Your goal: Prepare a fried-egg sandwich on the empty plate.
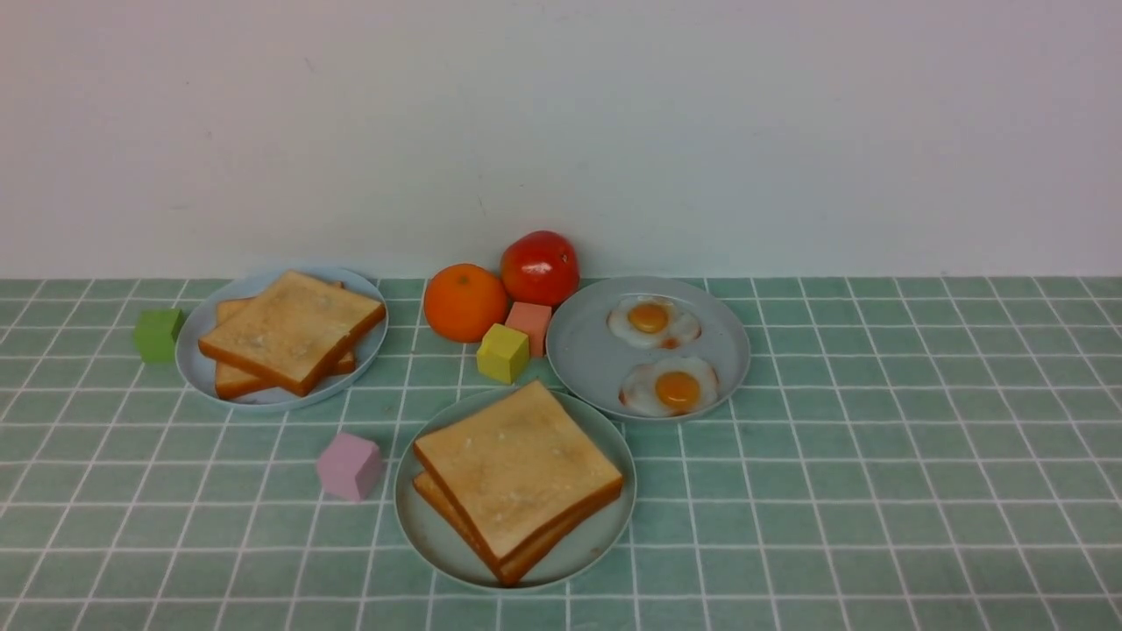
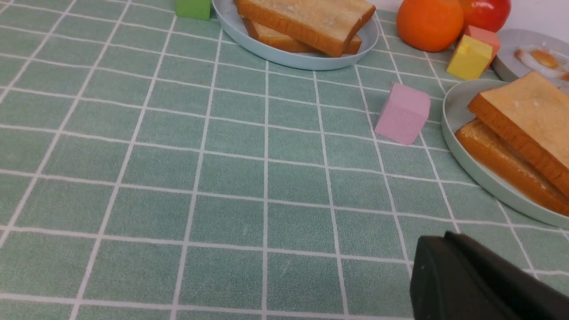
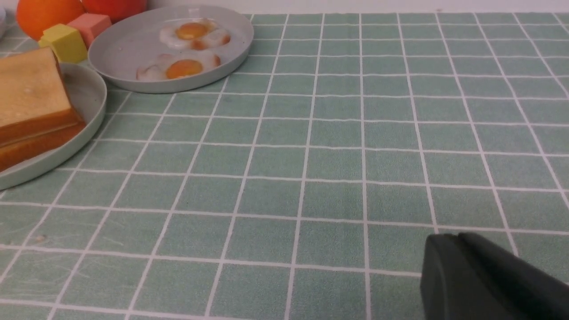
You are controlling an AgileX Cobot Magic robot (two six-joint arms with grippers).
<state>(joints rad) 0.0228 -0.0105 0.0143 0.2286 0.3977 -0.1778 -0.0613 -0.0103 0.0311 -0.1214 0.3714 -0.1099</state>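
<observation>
Two square golden toast slices (image 1: 517, 464) lie stacked, slightly askew, on the pale mint-green plate (image 1: 429, 535) at the front centre of the table. I cannot see between the slices. The same stack (image 2: 529, 111) shows at the edge of the left wrist view, and the stack (image 3: 31, 89) also shows in the right wrist view. My left gripper (image 2: 438, 240) hovers low over bare tablecloth, well short of the plate, its black fingers pressed together and holding nothing. My right gripper (image 3: 449, 238) is likewise over bare cloth, far from the plate, fingers together and holding nothing. Neither arm shows in the front view.
A grey-blue plate (image 1: 596, 359) behind and right holds two fried eggs (image 1: 671, 386). Another plate (image 1: 197, 364) at the back left holds stacked toast (image 1: 294, 329). An orange (image 1: 465, 302), a red tomato (image 1: 539, 267), and yellow (image 1: 502, 352), salmon (image 1: 530, 324), green (image 1: 158, 335) and lilac (image 1: 349, 466) cubes stand around.
</observation>
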